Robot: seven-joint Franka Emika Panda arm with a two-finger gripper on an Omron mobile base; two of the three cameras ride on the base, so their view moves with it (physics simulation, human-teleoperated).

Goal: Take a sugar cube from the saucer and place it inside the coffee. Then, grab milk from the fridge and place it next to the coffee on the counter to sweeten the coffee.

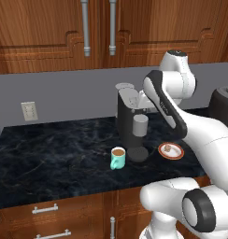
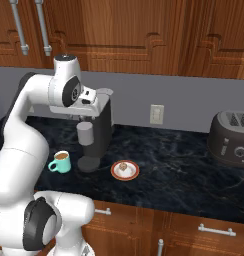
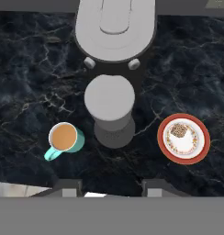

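I see the counter [image 1: 50, 154] stretching dark and white-veined under brown wall cabinets [image 2: 144, 35], with a grey backsplash behind it. My arm [image 1: 181, 116] bends up high over the worktop, its hand hanging above the coffee machine [image 2: 96, 132]. At the far right a dark toaster [image 2: 231, 137] sits on the stone, well apart from everything else. The coffee machine stands between the two task pieces, its round base just beside the mug.

The saucer [image 3: 183, 138] lies on the counter to the right of the machine in the hand view, and the sugar cube [image 3: 179, 130] rests on its white centre. The coffee [image 3: 64, 140] stands upright to the machine's left, brown liquid showing, handle pointing away from the machine.

The gripper [image 3: 111, 190] has its two dark tips set apart with bare counter between them; it holds nothing.
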